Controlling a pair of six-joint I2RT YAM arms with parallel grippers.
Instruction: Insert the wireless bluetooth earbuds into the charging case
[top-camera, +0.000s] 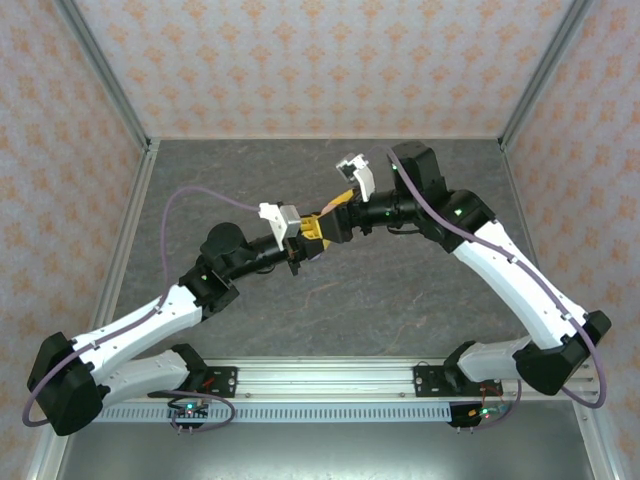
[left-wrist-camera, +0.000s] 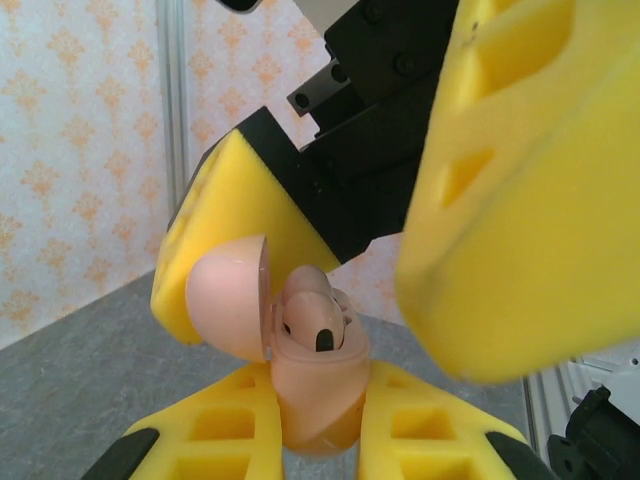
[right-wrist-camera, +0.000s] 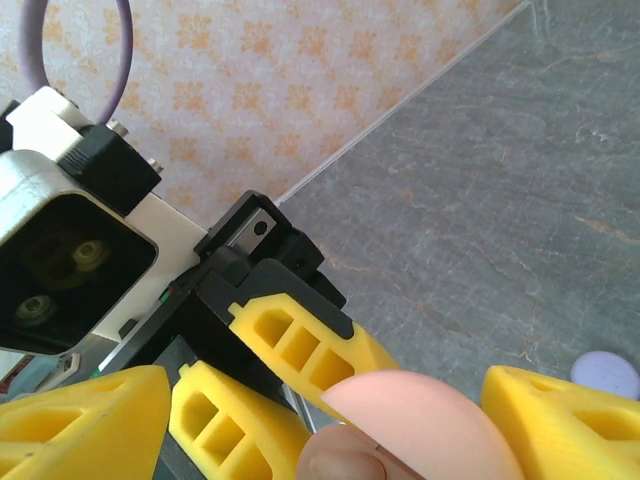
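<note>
Two arms meet in mid-air over the middle of the surface (top-camera: 400, 290), somewhat nearer its far edge than its near one, and the work is carried between them, clear of the surface.

Item under inspection: a pink charging case (left-wrist-camera: 320, 410), lid (left-wrist-camera: 228, 300) swung open to one side. One pink earbud (left-wrist-camera: 318, 322) sits in a well with its dark tip showing. I cannot tell whether the second well is filled or whether this bud is fully home.

Risks, as I judge them:
- The open lid stands between the right arm's fingers. Any sideways drift of that arm could catch the lid and either force the hinge or twist the case out of its hold.
- The case shell is smooth and rounded and is pinched low on its body. A push from above could make it slip or rotate between the pads.
- If the bud is only resting in its well, tilting the case or closing the lid on it could throw it out, and it would drop to the surface.

Fingers:
- Left gripper (left-wrist-camera: 320, 390): closed against both sides of the case's lower half, holding it with the opening up.
- Right gripper (right-wrist-camera: 328, 390): fingers spread wide, one on each side of the lid, and I see nothing held between them. They are very near the left arm's fingers.

A lavender disc (right-wrist-camera: 610, 372) lies on the surface below.
</note>
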